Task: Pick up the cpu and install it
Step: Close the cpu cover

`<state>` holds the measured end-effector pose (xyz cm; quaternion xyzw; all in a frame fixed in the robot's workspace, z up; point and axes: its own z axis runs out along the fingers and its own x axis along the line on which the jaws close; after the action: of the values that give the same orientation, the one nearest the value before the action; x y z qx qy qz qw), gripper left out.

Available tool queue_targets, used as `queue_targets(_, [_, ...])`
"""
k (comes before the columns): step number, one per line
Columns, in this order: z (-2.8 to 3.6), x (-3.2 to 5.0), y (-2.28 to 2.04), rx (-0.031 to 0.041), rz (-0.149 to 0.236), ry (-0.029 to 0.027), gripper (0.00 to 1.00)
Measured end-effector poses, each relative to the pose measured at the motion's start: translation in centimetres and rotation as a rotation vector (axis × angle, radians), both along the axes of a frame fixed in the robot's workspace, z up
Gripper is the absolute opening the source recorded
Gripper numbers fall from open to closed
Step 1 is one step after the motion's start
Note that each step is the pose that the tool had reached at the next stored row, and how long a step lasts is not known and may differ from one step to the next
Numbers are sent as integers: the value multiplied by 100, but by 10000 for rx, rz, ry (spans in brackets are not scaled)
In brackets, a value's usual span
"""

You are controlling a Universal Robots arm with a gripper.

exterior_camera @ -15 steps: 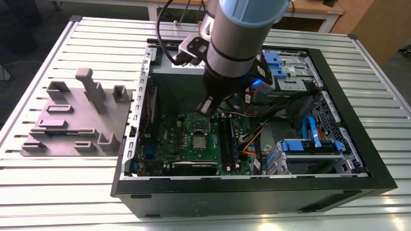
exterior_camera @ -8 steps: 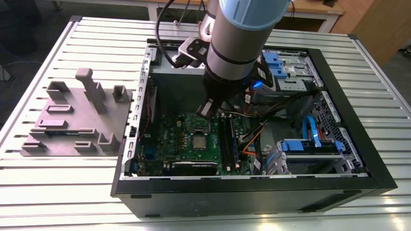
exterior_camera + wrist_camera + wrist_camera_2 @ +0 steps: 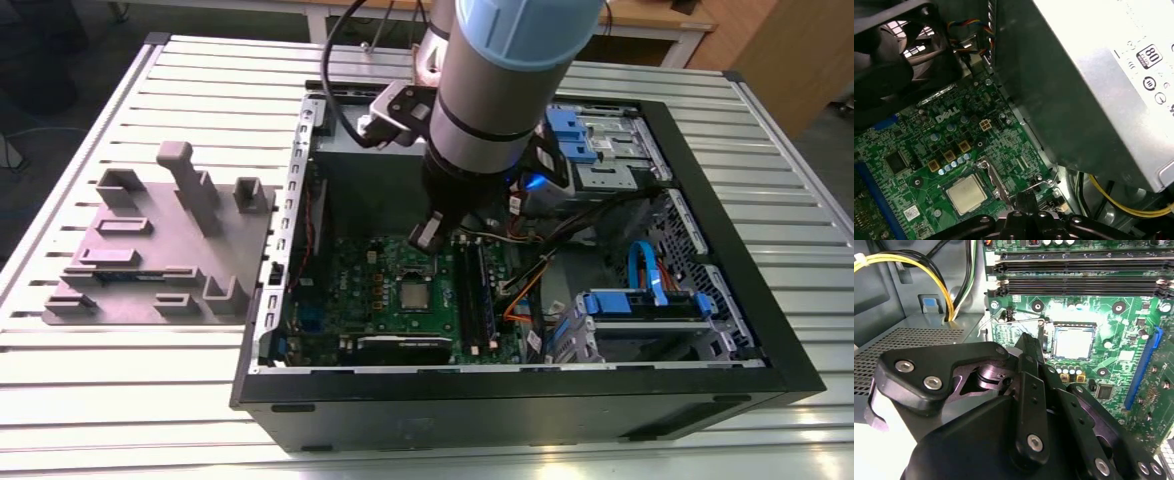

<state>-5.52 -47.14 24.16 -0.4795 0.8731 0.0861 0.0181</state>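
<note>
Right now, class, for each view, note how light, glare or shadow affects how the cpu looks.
In the second wrist view glare washes the cpu nearly white; in the first wrist view it looks dull beige in dimmer light, and the power supply shines softly; in the exterior view it lies in the dim case, while the table glares.

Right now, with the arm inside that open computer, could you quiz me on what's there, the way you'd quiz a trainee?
1. True or false: the cpu lies in the socket on the motherboard, not in the gripper.
2. Where does the grey fixture stand? A: on the exterior view's left of the computer case. B: on the exterior view's right of it. C: inside it.
3. Fill in: the long slot at the motherboard's edge is ___ in colour.
Key: 1 true; 2 A; 3 blue.
</note>
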Motion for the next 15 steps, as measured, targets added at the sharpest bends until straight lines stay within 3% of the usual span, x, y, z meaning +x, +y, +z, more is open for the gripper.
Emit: queue_targets(15, [0,-1,-47,-1,14,0,11])
